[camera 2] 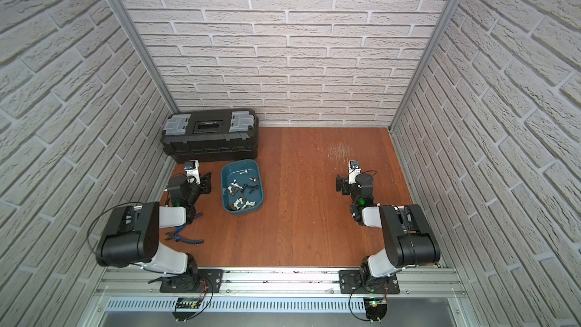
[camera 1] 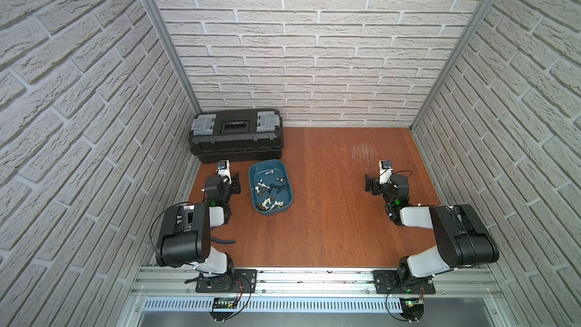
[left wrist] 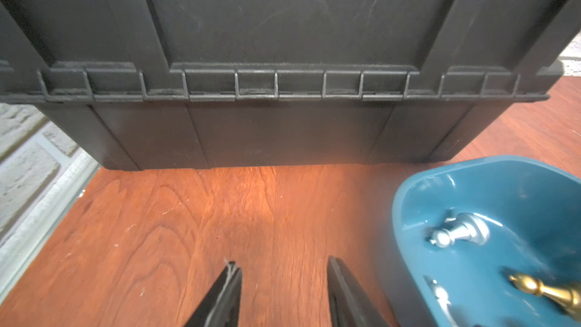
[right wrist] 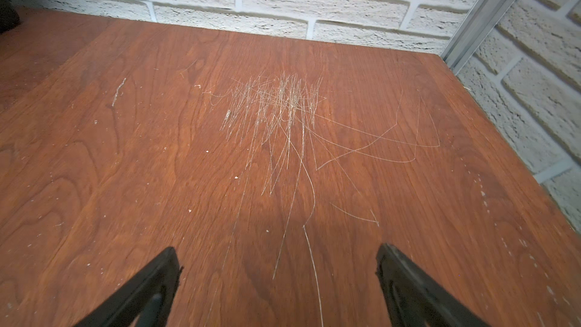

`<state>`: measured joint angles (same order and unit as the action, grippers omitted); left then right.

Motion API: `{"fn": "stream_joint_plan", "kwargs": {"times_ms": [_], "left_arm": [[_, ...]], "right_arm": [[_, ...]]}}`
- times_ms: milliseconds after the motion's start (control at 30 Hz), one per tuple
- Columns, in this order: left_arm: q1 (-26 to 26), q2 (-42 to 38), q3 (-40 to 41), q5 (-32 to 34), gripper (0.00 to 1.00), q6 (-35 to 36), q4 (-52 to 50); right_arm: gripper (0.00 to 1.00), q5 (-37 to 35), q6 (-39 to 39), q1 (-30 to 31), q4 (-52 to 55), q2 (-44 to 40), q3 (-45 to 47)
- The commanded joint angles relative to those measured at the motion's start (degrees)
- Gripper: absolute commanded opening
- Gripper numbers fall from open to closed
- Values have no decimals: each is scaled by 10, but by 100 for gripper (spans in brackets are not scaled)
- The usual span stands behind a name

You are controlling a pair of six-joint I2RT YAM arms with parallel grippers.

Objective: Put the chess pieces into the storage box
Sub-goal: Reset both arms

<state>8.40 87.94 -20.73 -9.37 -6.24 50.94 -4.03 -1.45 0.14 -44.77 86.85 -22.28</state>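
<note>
Both grippers are hanging empty: my left gripper (left wrist: 283, 264) half spread facing the black toolbox (camera 1: 235, 135), my right gripper (right wrist: 278, 250) gaping wide. The storage box (camera 1: 271, 161) is holding the chess pieces (camera 1: 270, 188); I am judging sorting finished, only retreating remaining.

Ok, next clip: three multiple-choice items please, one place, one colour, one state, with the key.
1. The chess pieces in view lie: A. inside the storage box B. along the back wall C. in a pincer.
2. The storage box is: A. red B. white C. teal blue.
3. The right pincer is: A. shut tight B. open, empty C. shut on a piece.
Key: 1 A, both top views show them inside it; 2 C, its walls are teal; 3 B, the right wrist view shows its jaws wide apart, nothing between.
</note>
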Motion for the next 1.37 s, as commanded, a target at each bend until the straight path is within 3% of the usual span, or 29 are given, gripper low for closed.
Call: {"fn": "stream_joint_plan", "kwargs": {"times_ms": [0,167,200,233,1333], "left_arm": [[5,23,4,-8,49,-7,56],[3,22,-4,3,58,-6,37],[-1,22,-7,14,66,-5,31],[-6,21,-11,24,97,-3,21],[-22,18,-16,56,98,4,9]], "right_arm": [[100,-24,14,-1,-22,-1,-8],[100,-26,14,-1,-20,0,-9],[100,-25,14,-1,-21,0,-9],[100,-25,14,-1,-21,-1,-8],[100,-21,14,-1,-22,0,-9]]}}
